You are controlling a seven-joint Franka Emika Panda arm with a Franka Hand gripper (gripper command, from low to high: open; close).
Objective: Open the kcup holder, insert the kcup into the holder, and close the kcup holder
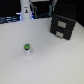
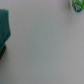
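The kcup (image 1: 27,48) is a tiny squat cup with a green top and whitish body. It stands alone on the white table, toward the exterior view's left. It also shows in the wrist view (image 2: 76,6), at the picture's edge. The kcup holder (image 1: 62,25) is a black boxy drawer unit at the back, toward the exterior view's right, with its front panel shut. It is out of the wrist view. A white part of the arm (image 1: 25,9) stands at the back left. The gripper fingers show only in part.
The white table (image 1: 50,60) fills most of both views. A blurred teal shape (image 2: 5,27) with a dark patch under it sits at the wrist view's edge. Dark clutter lines the back edge (image 1: 10,20) behind the table.
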